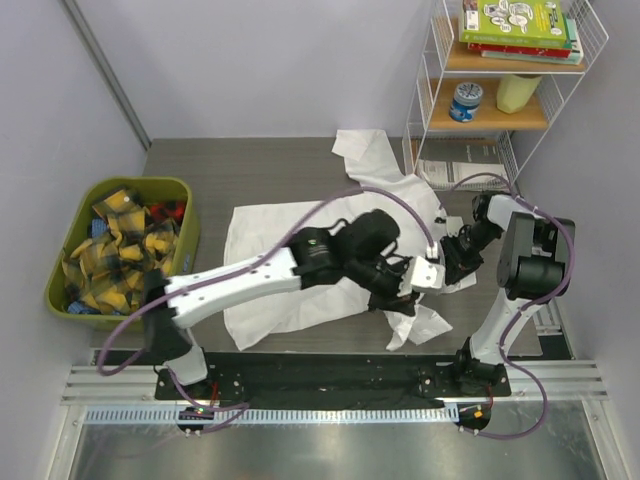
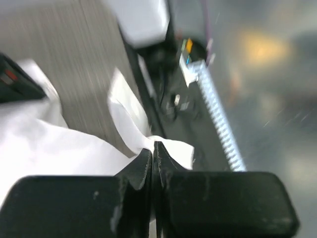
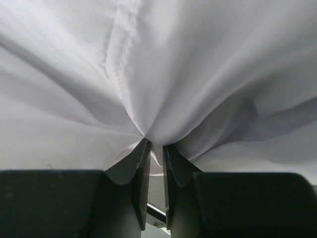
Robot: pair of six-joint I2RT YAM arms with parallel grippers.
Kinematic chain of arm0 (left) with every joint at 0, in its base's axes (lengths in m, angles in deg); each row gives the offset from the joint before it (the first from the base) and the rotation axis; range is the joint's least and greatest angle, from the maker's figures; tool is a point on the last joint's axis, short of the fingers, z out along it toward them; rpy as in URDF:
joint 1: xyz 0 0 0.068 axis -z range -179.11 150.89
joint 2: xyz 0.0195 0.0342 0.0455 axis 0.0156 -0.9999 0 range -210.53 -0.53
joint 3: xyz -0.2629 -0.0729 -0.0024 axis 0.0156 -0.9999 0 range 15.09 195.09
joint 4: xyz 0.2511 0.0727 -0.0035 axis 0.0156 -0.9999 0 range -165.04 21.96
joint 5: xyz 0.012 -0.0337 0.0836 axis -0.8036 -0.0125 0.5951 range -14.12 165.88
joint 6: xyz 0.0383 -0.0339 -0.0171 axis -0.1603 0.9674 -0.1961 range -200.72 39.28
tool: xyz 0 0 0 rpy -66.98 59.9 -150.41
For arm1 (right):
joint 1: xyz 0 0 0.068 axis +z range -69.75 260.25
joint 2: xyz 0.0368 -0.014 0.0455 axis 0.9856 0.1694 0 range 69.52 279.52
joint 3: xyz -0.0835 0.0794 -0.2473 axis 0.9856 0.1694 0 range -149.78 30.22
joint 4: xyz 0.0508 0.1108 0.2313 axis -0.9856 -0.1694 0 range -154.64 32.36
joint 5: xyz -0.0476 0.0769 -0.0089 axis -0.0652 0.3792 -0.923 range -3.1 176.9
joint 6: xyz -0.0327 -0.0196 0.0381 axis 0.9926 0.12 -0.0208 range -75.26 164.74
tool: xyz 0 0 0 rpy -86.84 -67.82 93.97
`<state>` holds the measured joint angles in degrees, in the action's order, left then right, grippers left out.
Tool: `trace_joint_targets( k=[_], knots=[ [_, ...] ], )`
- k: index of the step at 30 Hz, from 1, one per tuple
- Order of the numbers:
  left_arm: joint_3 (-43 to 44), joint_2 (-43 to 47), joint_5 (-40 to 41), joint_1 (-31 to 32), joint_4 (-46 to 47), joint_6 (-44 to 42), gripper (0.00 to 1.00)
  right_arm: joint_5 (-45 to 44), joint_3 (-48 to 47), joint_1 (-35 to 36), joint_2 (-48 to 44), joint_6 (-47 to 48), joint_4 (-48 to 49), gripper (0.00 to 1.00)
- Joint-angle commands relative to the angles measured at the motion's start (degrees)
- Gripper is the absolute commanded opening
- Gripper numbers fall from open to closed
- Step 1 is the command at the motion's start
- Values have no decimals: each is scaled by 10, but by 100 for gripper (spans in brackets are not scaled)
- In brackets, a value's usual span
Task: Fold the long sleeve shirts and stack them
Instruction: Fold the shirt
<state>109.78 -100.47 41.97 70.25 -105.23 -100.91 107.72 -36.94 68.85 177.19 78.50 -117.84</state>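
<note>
Shirt (image 1: 265,225) on table (image 1: 250,170) — left jaws, right jaws each pinching it.

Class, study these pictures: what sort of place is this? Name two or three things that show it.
Probably a robotics lab staged for laundry practice: the left arm and right arm bolted to a table, a white shirt on it, a green bin of plaid cloths.

Rumpled white long sleeve shirt (image 1: 262,232) across the table (image 1: 220,170), sleeve (image 1: 368,152) toward far edge.
</note>
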Motion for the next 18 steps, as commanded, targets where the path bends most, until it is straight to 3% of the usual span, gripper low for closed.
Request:
trace_joint_targets(
  k=[1,5,9,15,18],
  knots=[
    [14,80,-92,-5,88,128,0,-32,-34,-12,-32,33,11,21],
    [-6,106,-100,-12,209,245,0,2,-67,-25,-67,78,-25,30],
    [4,99,-121,-12,265,264,0,82,-109,-29,-112,97,-87,41],
    [36,41,-168,-4,300,336,0,189,-139,1,-139,140,-179,43],
    [-8,21,-156,-8,429,424,0,231,-129,6,-132,183,-235,43]
  ],
)
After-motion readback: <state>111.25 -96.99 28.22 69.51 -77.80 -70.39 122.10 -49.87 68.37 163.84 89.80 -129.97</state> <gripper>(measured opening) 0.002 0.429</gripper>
